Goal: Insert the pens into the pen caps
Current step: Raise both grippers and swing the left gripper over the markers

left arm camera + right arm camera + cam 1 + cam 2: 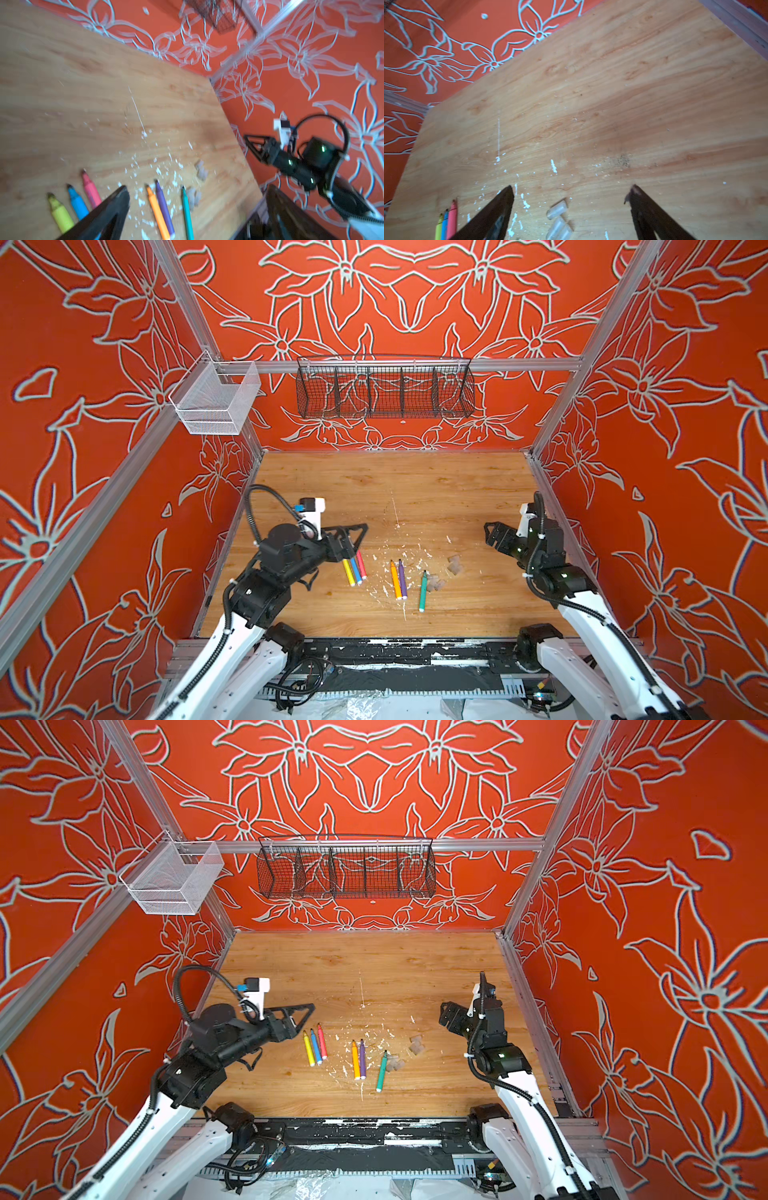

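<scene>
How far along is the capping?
Done: nothing. The yellow marker pen, blue pen, pink pen, orange pen, purple pen and teal pen lie uncapped on the wooden table; small clear plastic caps loose near the teal. In hand: nothing; left gripper, right gripper open, empty. Left: all six.
</scene>
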### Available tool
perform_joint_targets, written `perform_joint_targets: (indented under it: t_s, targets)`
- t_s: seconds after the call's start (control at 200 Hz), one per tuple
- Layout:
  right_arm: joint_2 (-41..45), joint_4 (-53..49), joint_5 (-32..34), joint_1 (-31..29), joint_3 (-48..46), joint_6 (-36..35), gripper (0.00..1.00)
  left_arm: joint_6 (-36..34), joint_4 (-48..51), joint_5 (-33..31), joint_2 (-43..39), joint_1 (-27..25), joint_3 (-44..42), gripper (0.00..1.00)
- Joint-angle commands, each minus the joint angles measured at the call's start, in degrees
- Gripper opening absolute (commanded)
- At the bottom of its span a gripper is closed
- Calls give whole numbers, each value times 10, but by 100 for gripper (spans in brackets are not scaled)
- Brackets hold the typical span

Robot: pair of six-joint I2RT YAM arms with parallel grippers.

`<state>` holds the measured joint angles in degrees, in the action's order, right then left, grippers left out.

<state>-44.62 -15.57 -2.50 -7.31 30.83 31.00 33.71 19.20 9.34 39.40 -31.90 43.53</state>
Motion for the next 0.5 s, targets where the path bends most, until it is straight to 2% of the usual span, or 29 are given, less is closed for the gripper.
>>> perform_joint_targets:
  t_s: [0.0,0.11,0.23,0.275,0.375,0.495]
  targets:
    - [-32,63,51,2,-38,23,87,-2,109,-273,76,-173,50,96]
    - [-68,66,93,2,-32,9,85,60,166,-368,186,-300,110,88]
    - [-94,60,149,3,-28,2,84,126,218,-405,294,-392,167,81]
    - [-98,60,151,4,-27,1,82,149,234,-423,331,-421,185,80]
    - [-102,66,160,3,-31,5,81,192,277,-420,406,-455,222,78]
    - [-109,60,157,3,-28,5,79,215,276,-396,467,-470,230,74]
